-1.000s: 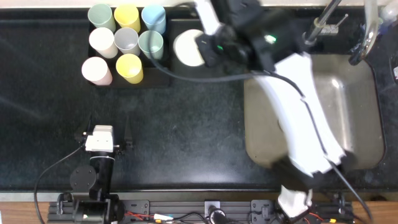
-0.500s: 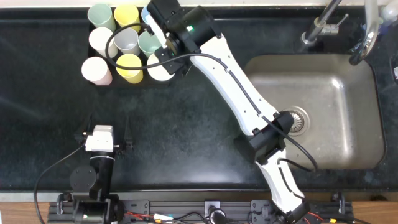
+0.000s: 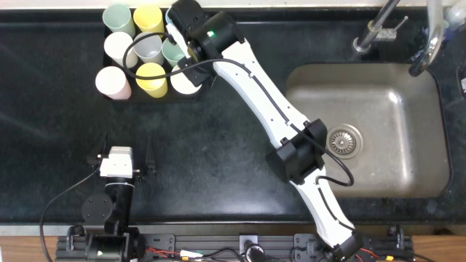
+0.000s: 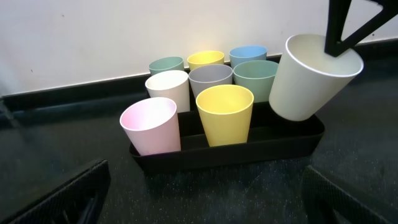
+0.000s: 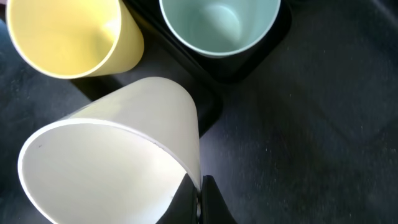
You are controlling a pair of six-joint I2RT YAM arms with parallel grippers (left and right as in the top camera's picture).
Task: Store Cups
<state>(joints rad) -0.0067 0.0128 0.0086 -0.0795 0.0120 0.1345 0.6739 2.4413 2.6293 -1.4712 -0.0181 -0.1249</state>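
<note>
A black tray [image 3: 201,93] [image 4: 236,155] at the counter's back left holds several upright cups, among them a pink one [image 4: 151,126], a yellow one [image 3: 151,78] [image 5: 62,37] and a pale green one [image 3: 173,51] [image 5: 217,25]. My right gripper [image 3: 191,70] [image 4: 339,43] [image 5: 199,200] is shut on the rim of a white cup [image 3: 185,82] [image 4: 311,78] [image 5: 124,149]. That cup hangs tilted over the tray's front right corner, beside the yellow cup. My left gripper [image 3: 121,149] rests open near the counter's front left, facing the tray.
A steel sink [image 3: 378,124] with a drain [image 3: 342,140] and a faucet [image 3: 375,29] takes up the right side. The right arm stretches diagonally across the black counter [image 3: 218,160] from the front right to the tray.
The right arm has swung left and carried the white cup from beside the tray to its front right corner, slowing in the last half second. The left arm has not moved.
</note>
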